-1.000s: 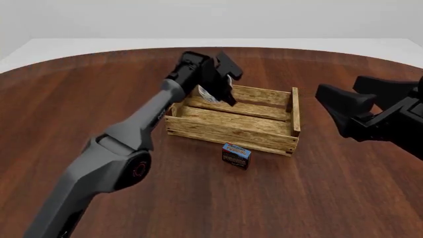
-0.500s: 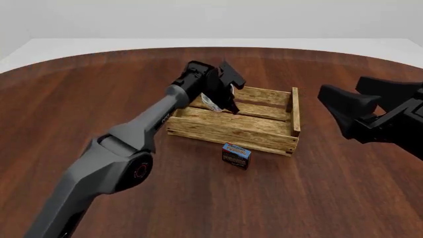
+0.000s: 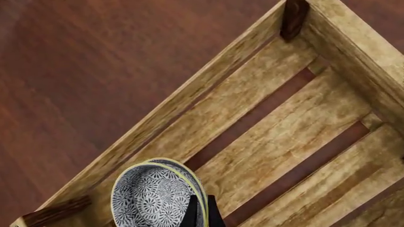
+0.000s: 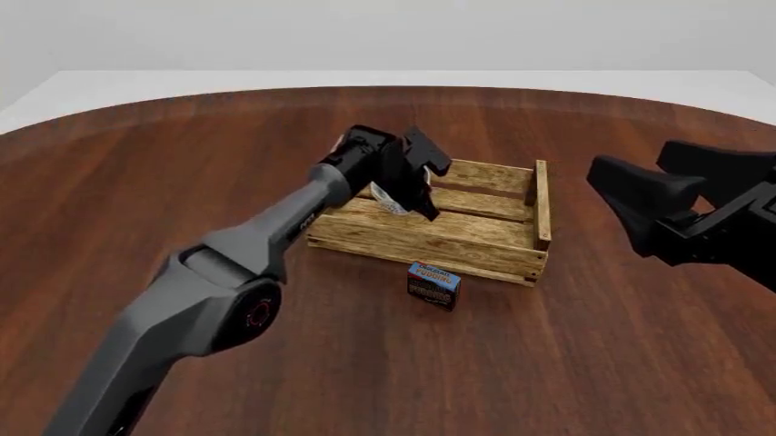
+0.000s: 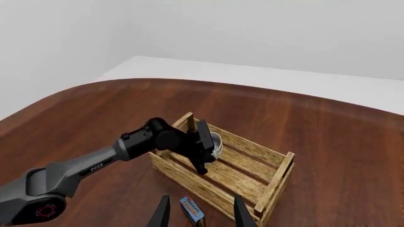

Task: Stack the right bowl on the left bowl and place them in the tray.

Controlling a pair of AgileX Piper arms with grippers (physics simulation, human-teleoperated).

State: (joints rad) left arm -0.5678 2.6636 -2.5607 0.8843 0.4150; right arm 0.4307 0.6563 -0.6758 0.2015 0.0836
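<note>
I'm holding the stacked bowls (image 3: 158, 196) clamped in my left fingers (image 3: 200, 213) over the tray's (image 4: 485, 245) far-left corner. My right fingers (image 5: 198, 215) are hanging apart, right of it. Dark wood worktop (image 4: 145, 163), white room; a carton (image 4: 433, 284) nearby.

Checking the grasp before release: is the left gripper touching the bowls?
Touching. In the left wrist view the left gripper's fingertips pinch the rim of the stacked bowls above the tray.
</note>
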